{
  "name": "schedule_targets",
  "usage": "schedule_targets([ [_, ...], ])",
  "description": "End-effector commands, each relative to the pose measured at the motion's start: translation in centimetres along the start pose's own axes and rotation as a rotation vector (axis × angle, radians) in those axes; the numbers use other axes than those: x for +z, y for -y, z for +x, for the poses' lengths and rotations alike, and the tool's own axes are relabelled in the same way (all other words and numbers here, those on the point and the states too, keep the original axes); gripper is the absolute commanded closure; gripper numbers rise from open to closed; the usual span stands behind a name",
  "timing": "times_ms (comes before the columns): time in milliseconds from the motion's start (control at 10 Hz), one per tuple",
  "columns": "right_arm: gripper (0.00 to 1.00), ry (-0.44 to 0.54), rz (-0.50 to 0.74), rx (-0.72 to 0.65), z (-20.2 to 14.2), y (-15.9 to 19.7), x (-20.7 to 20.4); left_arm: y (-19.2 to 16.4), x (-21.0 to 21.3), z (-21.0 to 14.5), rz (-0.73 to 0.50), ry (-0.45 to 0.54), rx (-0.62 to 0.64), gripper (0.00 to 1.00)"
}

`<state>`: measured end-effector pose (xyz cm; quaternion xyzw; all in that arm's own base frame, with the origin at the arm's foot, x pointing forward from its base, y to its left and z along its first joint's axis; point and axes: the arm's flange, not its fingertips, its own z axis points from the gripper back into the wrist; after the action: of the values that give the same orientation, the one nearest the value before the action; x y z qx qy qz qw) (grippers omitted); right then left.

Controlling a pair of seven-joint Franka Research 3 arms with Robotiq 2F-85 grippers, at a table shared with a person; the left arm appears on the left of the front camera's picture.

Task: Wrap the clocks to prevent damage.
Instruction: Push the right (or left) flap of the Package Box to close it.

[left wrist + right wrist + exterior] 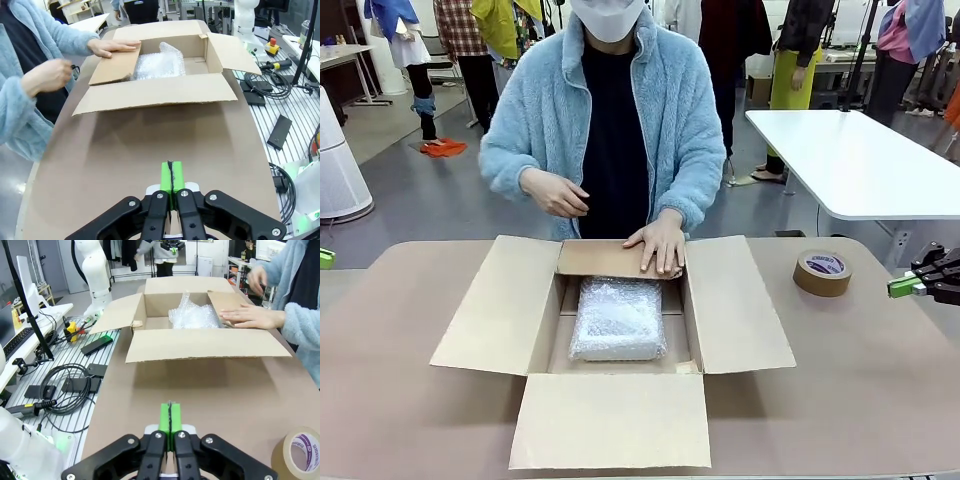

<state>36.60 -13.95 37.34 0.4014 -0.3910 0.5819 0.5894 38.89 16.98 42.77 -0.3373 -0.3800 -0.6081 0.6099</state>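
Note:
The clocks (618,320) show as one whitish bubble-wrap bundle lying inside the open cardboard box (510,310) at the table's middle; the bundle (159,64) also appears in the left wrist view, and the bundle (195,315) in the right wrist view. The person's hand (658,242) presses the far flap inward over the box. My right gripper (905,286) is shut and empty at the table's right edge, with its green pads (170,419) pressed together. My left gripper (171,179) is shut too, empty, well away from the box; a green tip (326,258) sits at the left edge.
A brown tape roll (822,272) lies on the table right of the box, near my right gripper; the tape roll (299,455) lies close beside that gripper. The box's other three flaps lie spread flat. Cables and devices (70,385) sit on a slatted bench beside the table.

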Motion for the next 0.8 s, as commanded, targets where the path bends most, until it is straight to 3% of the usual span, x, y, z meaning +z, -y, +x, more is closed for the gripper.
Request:
schedule_targets([
  [0, 0.99, 0.007, 0.001, 0.000, -0.15, 0.02, -0.04, 0.06, 0.04, -0.06, 0.010, 0.000, 0.002, 1.00],
  [700, 0.99, 0.007, 0.001, 0.000, -0.15, 0.02, -0.04, 0.06, 0.04, -0.06, 0.010, 0.000, 0.002, 1.00],
])
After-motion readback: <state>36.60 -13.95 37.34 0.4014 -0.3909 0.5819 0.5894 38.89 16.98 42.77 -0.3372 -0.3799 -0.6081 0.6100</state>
